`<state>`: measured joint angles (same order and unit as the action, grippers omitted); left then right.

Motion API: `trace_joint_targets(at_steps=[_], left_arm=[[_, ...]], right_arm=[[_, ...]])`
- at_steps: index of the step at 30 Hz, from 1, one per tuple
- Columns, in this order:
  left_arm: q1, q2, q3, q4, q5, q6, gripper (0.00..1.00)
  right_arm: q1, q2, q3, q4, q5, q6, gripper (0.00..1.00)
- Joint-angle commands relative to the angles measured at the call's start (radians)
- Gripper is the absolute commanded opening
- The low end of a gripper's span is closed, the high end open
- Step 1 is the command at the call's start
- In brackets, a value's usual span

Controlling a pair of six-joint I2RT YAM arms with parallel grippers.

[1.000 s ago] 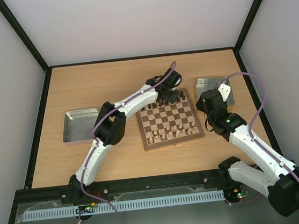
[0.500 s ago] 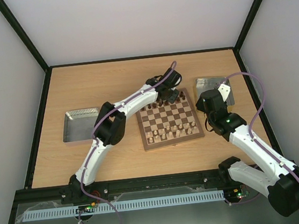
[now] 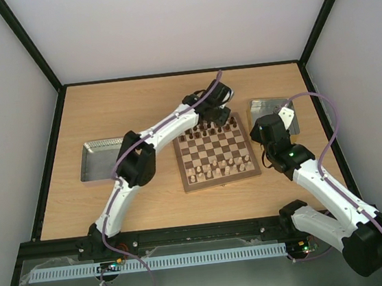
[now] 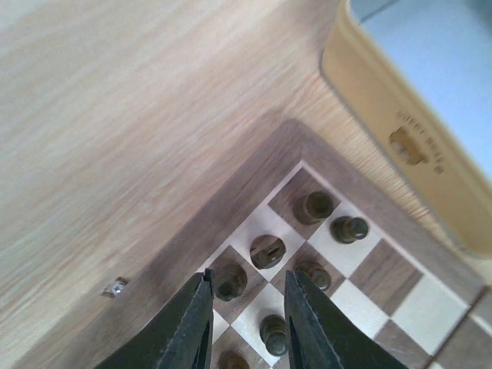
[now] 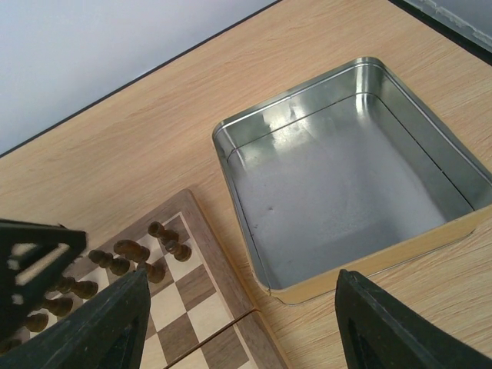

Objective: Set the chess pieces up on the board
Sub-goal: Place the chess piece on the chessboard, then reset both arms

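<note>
Your left fingers [image 4: 247, 280] are only a little way apart with nothing pinched between them, hanging over a corner of the board [image 4: 223, 200]. The chess pieces [image 4: 267, 250] are packed in right under there: one dark one sits just ahead of the tips, one hugs each fingertip, another shows down in the gap, and two more stand further ahead toward the corner, all upright as far as I can tell. Your right fingers [image 5: 242, 277] are spread wide and empty, with the metal tray [image 5: 346, 177] straight ahead of them on the desk [image 3: 104, 111] and the board's corner off by the left-hand finger. About handling: these look like small turned wood, so I'd guess light, stiff and a bit slick, and tall enough to tip if you bump them. I'd come straight down and pinch around the narrow neck or upper body, not the rounded head. Keep the opening tight, since the neighbours stand so close that a wide spread could knock one over.
</note>
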<state>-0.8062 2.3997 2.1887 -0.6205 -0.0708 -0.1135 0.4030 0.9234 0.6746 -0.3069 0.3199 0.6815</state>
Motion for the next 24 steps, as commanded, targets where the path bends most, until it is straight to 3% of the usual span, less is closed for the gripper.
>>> trace_joint_targets(at_steps=[1, 6, 11, 17, 20, 24], left_arm=[[0.031, -0.141, 0.037, 0.001, 0.029, -0.044, 0.30], [0.071, -0.258, -0.039, 0.010, 0.023, -0.095, 0.34], [0.121, -0.473, -0.268, 0.082, 0.004, -0.159, 0.41], [0.144, -0.827, -0.670, 0.210, -0.060, -0.179, 0.81], [0.144, -1.039, -0.860, 0.239, -0.097, -0.195, 0.97], [0.147, -1.293, -1.099, 0.280, -0.132, -0.301, 0.99]], right_arm=[[-0.004, -0.008, 0.015, -0.001, 0.018, 0.000, 0.65], [-0.004, -0.008, 0.029, 0.009, 0.032, -0.005, 0.65], [-0.004, -0.001, 0.066, -0.018, 0.026, 0.002, 0.68], [-0.004, -0.007, 0.147, -0.104, -0.039, 0.002, 0.73], [-0.004, -0.046, 0.161, -0.172, 0.009, 0.007, 0.76], [-0.004, -0.139, 0.152, -0.222, 0.025, 0.016, 0.84]])
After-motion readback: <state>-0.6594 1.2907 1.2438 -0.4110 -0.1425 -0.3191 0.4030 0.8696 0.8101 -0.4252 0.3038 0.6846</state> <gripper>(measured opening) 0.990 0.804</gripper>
